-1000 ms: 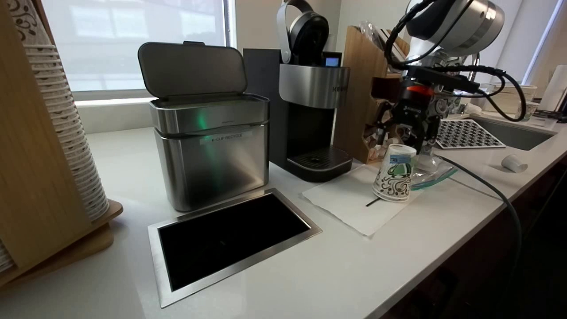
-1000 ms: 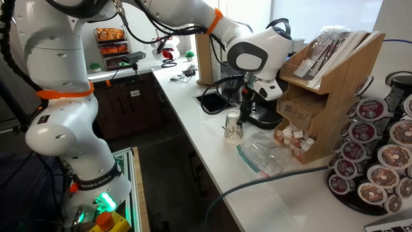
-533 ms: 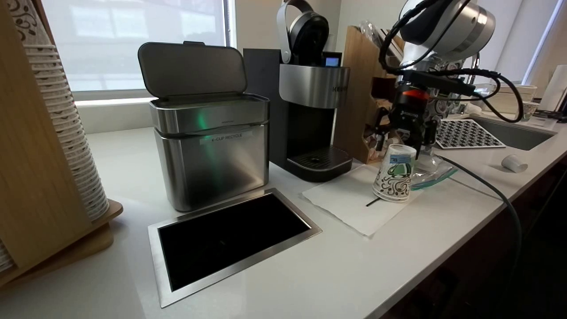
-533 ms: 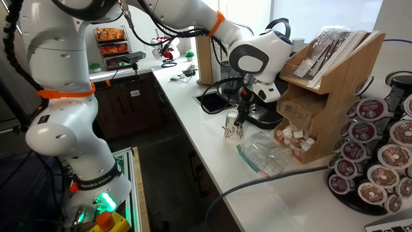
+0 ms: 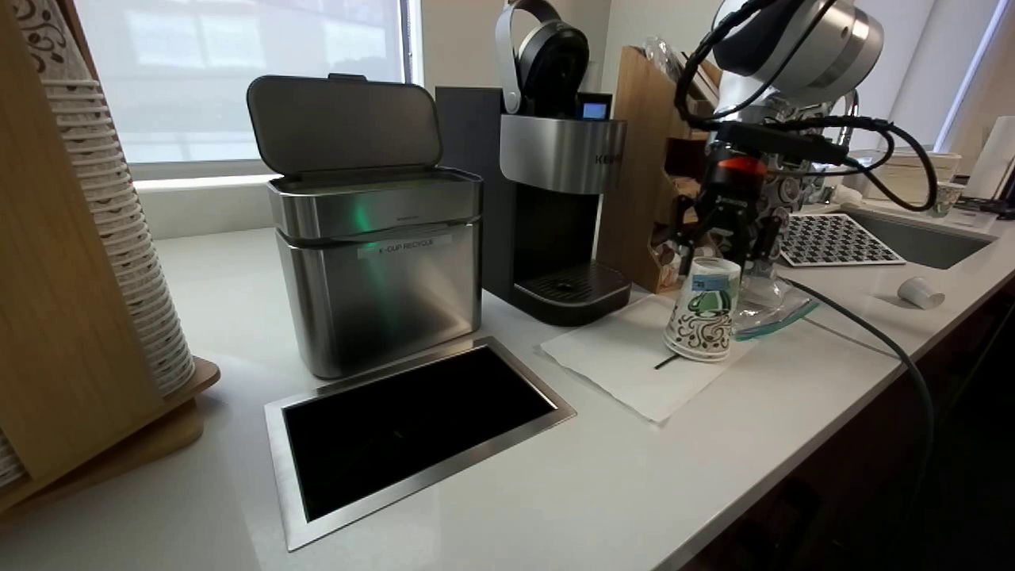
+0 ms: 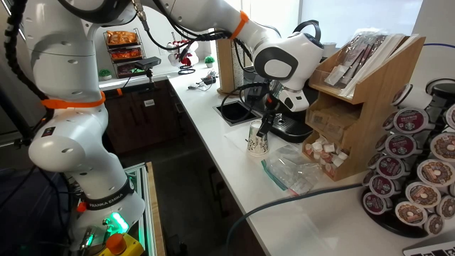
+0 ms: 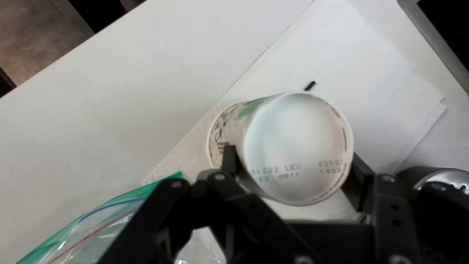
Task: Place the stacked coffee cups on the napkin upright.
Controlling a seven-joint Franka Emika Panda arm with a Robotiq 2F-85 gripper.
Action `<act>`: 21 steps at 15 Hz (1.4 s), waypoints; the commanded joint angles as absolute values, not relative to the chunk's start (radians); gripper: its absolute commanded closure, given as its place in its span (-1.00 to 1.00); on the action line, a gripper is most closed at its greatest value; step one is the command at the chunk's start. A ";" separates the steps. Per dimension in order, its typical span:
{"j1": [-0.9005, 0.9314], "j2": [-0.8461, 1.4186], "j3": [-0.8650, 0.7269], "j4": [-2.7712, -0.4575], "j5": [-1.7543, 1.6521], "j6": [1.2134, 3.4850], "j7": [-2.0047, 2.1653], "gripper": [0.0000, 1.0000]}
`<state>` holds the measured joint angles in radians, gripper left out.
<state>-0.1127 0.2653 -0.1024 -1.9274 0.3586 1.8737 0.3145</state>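
Note:
The stacked coffee cups (image 5: 702, 327) stand upside down on the napkin (image 5: 626, 361), wide rims down, with white, green and dark swirl print. They also show in an exterior view (image 6: 256, 144). In the wrist view their closed white base (image 7: 298, 135) faces the camera, over the napkin (image 7: 366, 66). My gripper (image 7: 295, 159) straddles the upper part of the stack, one black finger on each side; the left finger overlaps the cup wall, the right finger is by the base rim. Firm contact on both sides cannot be told. The gripper (image 5: 720, 255) is partly closed.
A clear zip bag (image 6: 293, 170) lies beside the cups. A short black stick (image 7: 310, 85) pokes out at the cups' rim. A coffee machine (image 5: 563, 155), steel bin (image 5: 388, 285), steel-framed opening (image 5: 432, 476) and wooden organizer (image 6: 380, 106) stand around. A cable (image 6: 302, 199) crosses the counter.
My gripper has partly closed around the cups. The stack has shifted very slightly leftward in an exterior view during the last half second and remains upside down.

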 commanded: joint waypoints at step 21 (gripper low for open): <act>0.028 0.125 -0.065 -2.024 -0.183 1.976 0.850 0.13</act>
